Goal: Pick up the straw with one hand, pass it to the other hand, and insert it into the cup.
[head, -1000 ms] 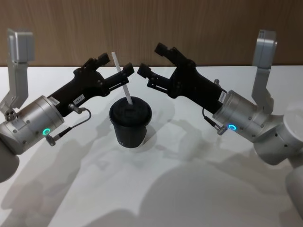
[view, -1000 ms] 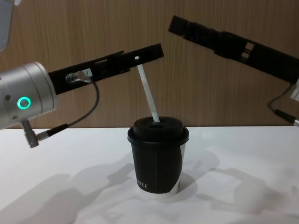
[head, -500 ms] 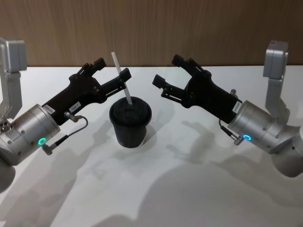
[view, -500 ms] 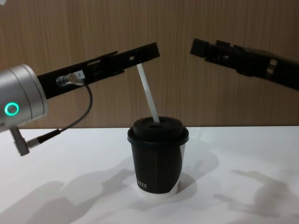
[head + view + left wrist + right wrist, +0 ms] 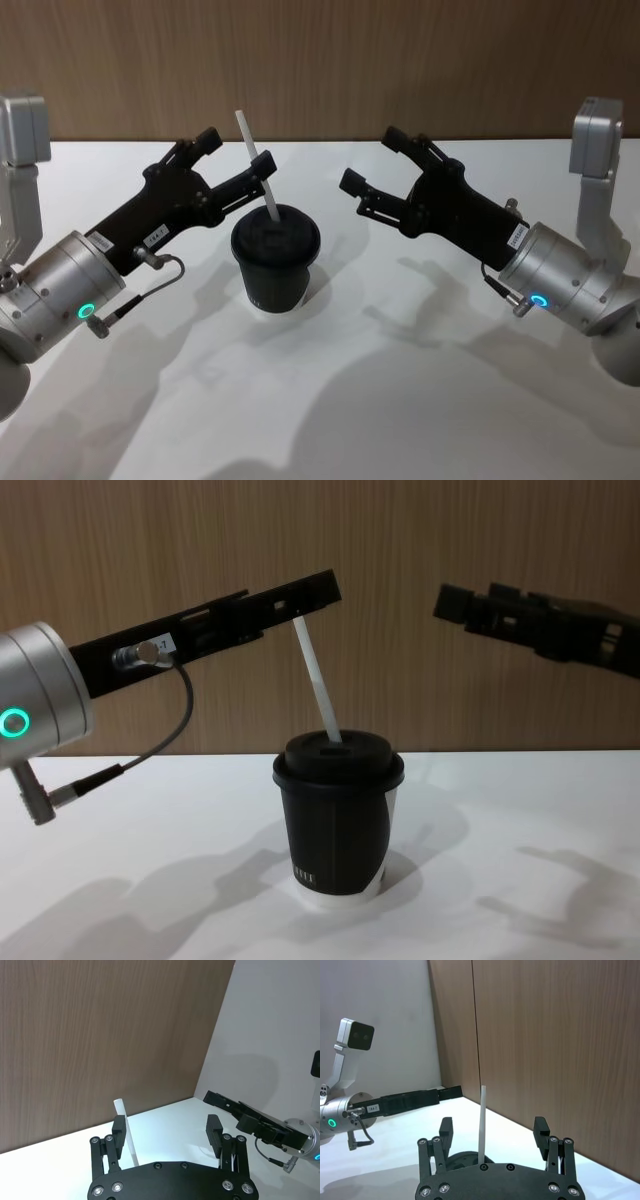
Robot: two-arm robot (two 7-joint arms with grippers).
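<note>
The left gripper (image 5: 236, 164) reaches in from the table's left side, raised above the table, fingers (image 5: 119, 1131) spread apart, its silver wrist showing a green ring. The right gripper (image 5: 373, 162) mirrors it from the right side, also raised, fingers (image 5: 541, 1130) wide apart, wrist ring glowing blue.

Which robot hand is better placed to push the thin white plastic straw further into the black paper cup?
Probably the left gripper: its open fingers flank the thin white plastic straw leaning in the black paper cup. The right gripper hangs open, well off.
</note>
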